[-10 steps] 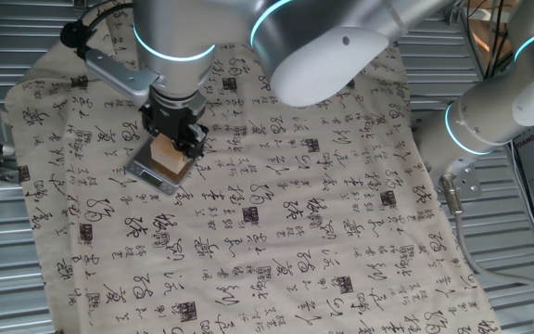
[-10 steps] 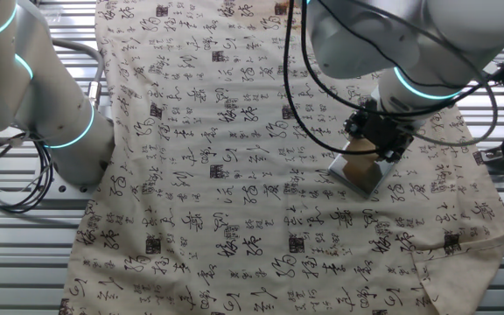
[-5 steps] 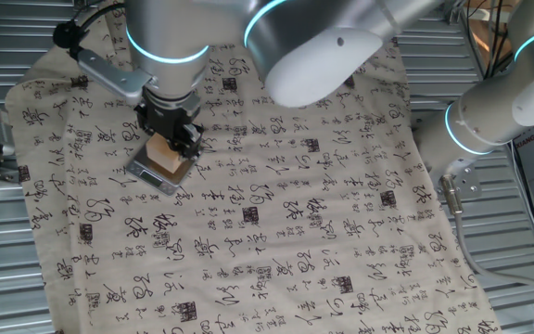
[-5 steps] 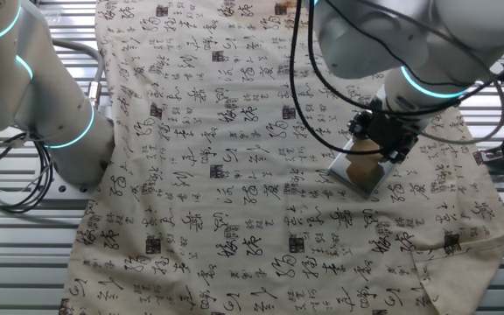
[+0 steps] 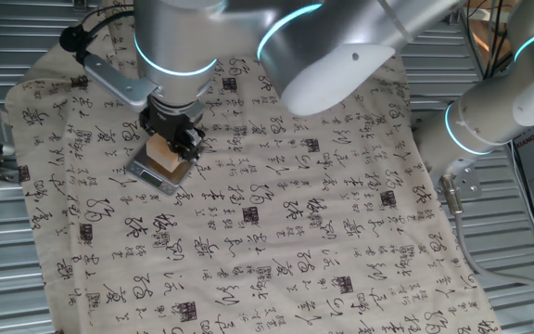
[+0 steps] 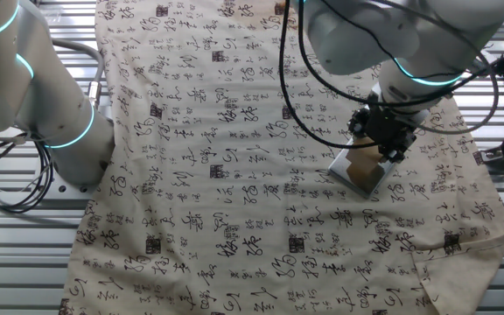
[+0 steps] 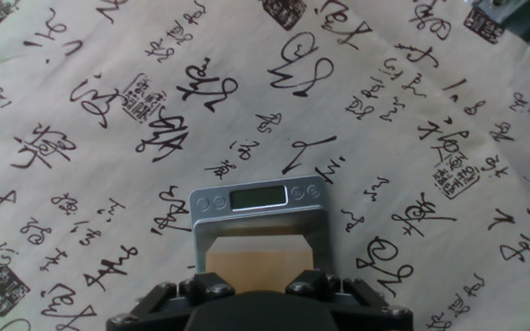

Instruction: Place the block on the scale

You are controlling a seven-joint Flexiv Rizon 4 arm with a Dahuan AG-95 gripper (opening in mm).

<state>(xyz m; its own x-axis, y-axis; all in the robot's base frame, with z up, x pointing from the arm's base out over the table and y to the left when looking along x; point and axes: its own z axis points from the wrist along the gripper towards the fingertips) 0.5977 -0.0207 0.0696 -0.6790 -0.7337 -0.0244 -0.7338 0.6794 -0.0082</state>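
- the scale (image 5: 153,173) lies flat on the printed cloth (image 5: 276,232) at the left of the table in one fixed view; its silver front strip with the display (image 7: 257,198) shows plainly in the hand view.
- the block (image 5: 167,155) stands on the scale's platform near its middle from left to right, inside the platform edges as far as the hand view shows; its underside appears to touch the platform, though the contact line is partly hidden.
- the hand (image 5: 176,144) sits directly over the block, fingers down either side of it. whether the fingers press on the block or have let go, i cannot tell: the fingertips are hidden in all three views.
- judged step: the placing itself looks essentially done; the release and withdrawal are what is in hand.
- next move, as a judgement: make sure the fingers are spread clear of both block faces, then lift straight up off the scale, with no sideways drift that could drag the block toward the platform edge.
- in the other fixed view the same group, scale (image 6: 358,171) under hand (image 6: 381,140), sits at the right of the cloth; a second arm (image 6: 33,96) stands idle at the far left.
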